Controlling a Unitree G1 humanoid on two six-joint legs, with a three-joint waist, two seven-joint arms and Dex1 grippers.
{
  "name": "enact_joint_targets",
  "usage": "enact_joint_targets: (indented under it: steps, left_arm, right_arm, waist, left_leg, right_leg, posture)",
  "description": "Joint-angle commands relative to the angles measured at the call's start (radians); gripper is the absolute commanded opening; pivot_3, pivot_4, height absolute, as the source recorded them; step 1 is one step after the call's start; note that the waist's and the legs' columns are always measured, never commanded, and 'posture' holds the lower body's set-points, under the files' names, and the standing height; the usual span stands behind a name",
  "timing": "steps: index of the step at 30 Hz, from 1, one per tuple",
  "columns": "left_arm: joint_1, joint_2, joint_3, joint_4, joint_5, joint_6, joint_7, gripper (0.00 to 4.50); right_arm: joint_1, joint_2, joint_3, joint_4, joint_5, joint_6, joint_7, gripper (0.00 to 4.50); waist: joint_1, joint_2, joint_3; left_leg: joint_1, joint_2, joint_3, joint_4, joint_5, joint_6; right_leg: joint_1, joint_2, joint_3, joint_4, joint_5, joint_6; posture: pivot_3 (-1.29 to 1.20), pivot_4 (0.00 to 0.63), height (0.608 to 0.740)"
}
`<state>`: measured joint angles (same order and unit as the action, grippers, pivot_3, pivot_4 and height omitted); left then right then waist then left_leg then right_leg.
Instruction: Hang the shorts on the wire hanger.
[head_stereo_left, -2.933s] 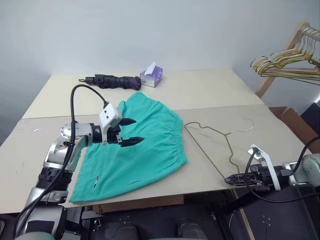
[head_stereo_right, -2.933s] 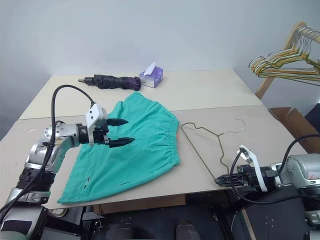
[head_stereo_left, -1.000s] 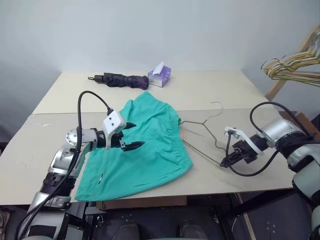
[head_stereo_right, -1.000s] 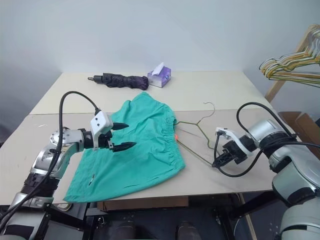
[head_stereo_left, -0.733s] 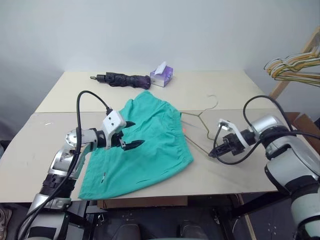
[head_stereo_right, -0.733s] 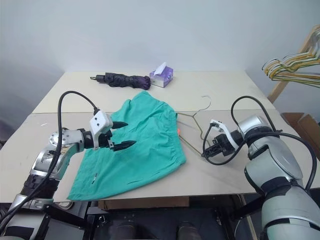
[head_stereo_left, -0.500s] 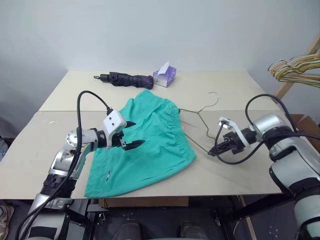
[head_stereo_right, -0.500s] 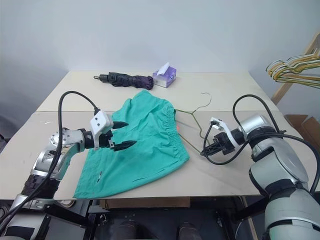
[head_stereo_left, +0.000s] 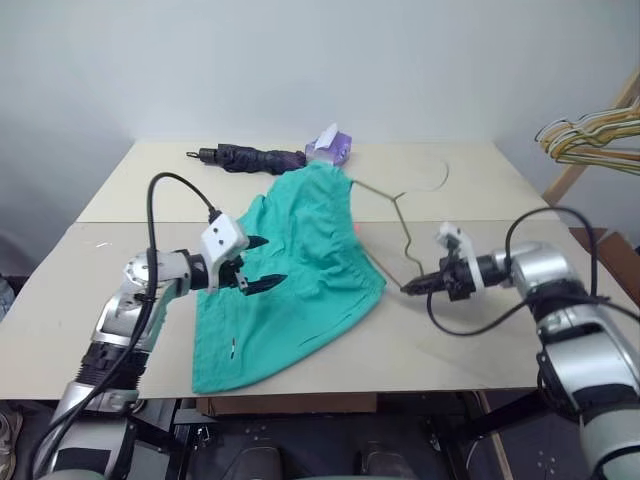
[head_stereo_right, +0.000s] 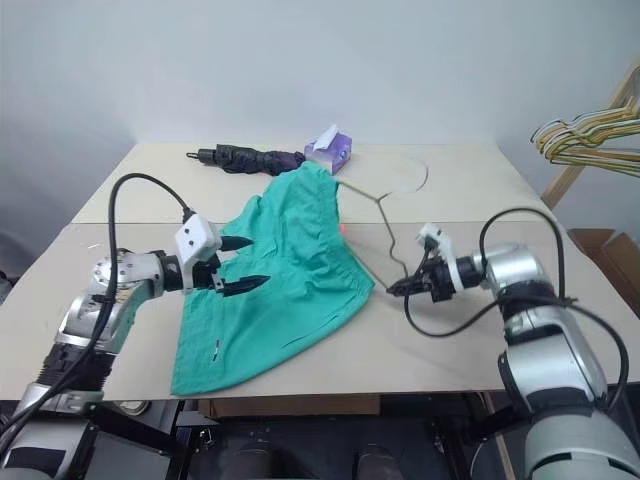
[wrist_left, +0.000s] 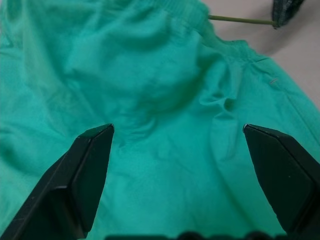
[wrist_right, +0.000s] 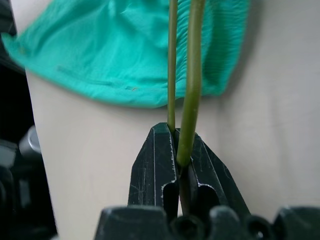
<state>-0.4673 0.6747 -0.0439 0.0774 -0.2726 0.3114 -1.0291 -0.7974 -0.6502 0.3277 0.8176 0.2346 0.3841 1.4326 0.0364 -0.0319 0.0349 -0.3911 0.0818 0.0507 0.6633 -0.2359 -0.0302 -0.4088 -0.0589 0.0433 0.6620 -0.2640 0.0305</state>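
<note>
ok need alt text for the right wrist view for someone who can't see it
The right gripper is shut on the wire hanger, two thin olive wires running up from between its black fingers. Beyond them the teal shorts lie rumpled on the beige table.

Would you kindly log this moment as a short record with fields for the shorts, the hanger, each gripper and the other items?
shorts: spread flat on the table, waistband toward the hanger
hanger: far corner at the waistband's far end, hook pointing away
right gripper: shut on the hanger's near corner
left gripper: open, over the shorts
umbrella: far table edge
tissue box: beside the umbrella
hanger bunch: on a rack, right
</note>
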Motion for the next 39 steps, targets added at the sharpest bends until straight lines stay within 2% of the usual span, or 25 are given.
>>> enact_joint_targets:
  steps: [1, 5, 8, 13, 19, 25, 28, 32, 35, 39]
  left_arm:
    - [-0.081, 0.076, 0.127, -0.053, -0.166, 0.066, -0.127, 4.46]
    - [-0.121, 0.173, 0.222, -0.067, -0.329, 0.145, -0.283, 4.46]
    - [-0.158, 0.241, 0.262, -0.044, -0.356, 0.139, -0.350, 4.46]
    - [-0.328, 0.253, 0.153, 0.195, -0.110, -0.054, -0.269, 4.46]
    - [-0.520, 0.237, 0.015, 0.487, 0.074, -0.263, -0.349, 4.46]
    - [-0.634, 0.212, -0.062, 0.623, 0.026, -0.253, -0.575, 4.46]
    - [-0.679, 0.223, -0.161, 0.686, 0.014, -0.280, -0.585, 4.46]
    - [-0.702, 0.256, -0.324, 0.678, -0.040, -0.309, -0.585, 4.46]
    - [-0.718, 0.265, -0.391, 0.687, -0.074, -0.321, -0.585, 4.46]
    - [-0.744, 0.246, -0.451, 0.763, -0.051, -0.366, -0.585, 4.46]
  right_arm:
    - [0.008, 0.019, -0.065, -0.155, -0.046, -0.166, -0.114, 0.00]
    - [0.013, 0.045, -0.086, -0.202, -0.079, -0.236, -0.180, 0.00]
    - [0.017, 0.052, -0.067, -0.239, -0.137, -0.329, -0.220, 0.00]
    - [-0.020, 0.083, -0.053, -0.266, -0.203, -0.354, -0.263, 0.00]
    - [-0.047, 0.099, -0.017, -0.314, -0.262, -0.340, -0.250, 0.00]
    - [-0.054, 0.102, 0.033, -0.385, -0.329, -0.238, -0.243, 0.00]
    - [-0.051, 0.121, 0.044, -0.434, -0.328, -0.155, -0.232, 0.00]
    - [-0.044, 0.137, 0.051, -0.506, -0.331, -0.075, -0.231, 0.00]
    - [-0.039, 0.139, 0.055, -0.544, -0.328, -0.036, -0.226, 0.00]
    - [-0.041, 0.144, 0.070, -0.576, -0.338, -0.010, -0.228, 0.00]
  waist:
    - [-0.010, 0.000, 0.000]
    - [-0.030, 0.001, 0.001]
    - [-0.036, 0.001, 0.001]
    - [-0.032, 0.001, 0.001]
    - [-0.032, 0.001, 0.001]
    - [-0.043, 0.001, 0.001]
    - [-0.050, 0.001, 0.001]
    - [-0.059, 0.001, 0.001]
    - [-0.060, 0.001, 0.001]
    - [-0.061, 0.001, 0.001]
  left_leg:
    - [0.000, 0.000, 0.000, 0.000, 0.000, 0.000]
    - [0.000, 0.000, 0.000, 0.000, 0.000, 0.000]
    - [0.000, 0.000, 0.000, -0.001, 0.000, 0.000]
    - [0.005, 0.000, 0.000, -0.001, 0.000, 0.000]
    - [0.002, 0.000, 0.000, -0.001, 0.000, 0.000]
    - [-0.002, 0.000, 0.000, -0.001, 0.000, 0.000]
    - [-0.002, 0.000, 0.000, -0.001, 0.000, 0.000]
    - [-0.002, 0.000, 0.000, 0.000, 0.000, 0.000]
    - [-0.007, 0.000, 0.000, 0.000, 0.000, 0.000]
    - [-0.013, 0.000, 0.000, 0.002, 0.000, 0.000]
  right_leg:
    - [0.000, 0.000, 0.000, 0.001, 0.000, 0.000]
    - [-0.001, 0.000, 0.000, 0.000, 0.000, 0.000]
    - [0.001, 0.000, 0.000, -0.002, 0.000, 0.000]
    - [0.005, 0.000, -0.001, -0.001, 0.000, 0.000]
    - [0.002, 0.000, -0.001, -0.002, 0.000, 0.000]
    - [-0.001, 0.000, -0.001, -0.001, 0.000, 0.000]
    - [-0.002, 0.000, -0.001, 0.000, 0.000, 0.000]
    - [-0.003, 0.000, 0.000, 0.001, 0.000, 0.000]
    - [-0.009, 0.000, 0.001, 0.002, 0.000, 0.000]
    - [-0.014, 0.000, 0.000, 0.002, 0.000, 0.000]
  posture:
    - [0.09, 0.000, 0.740]
    - [0.08, 0.000, 0.740]
    - [0.07, 0.000, 0.740]
    - [0.07, 0.000, 0.740]
    - [0.06, 0.000, 0.740]
    - [0.05, 0.000, 0.740]
    - [0.04, 0.000, 0.740]
    - [0.03, 0.000, 0.740]
    - [0.03, 0.000, 0.740]
    - [0.01, 0.000, 0.740]
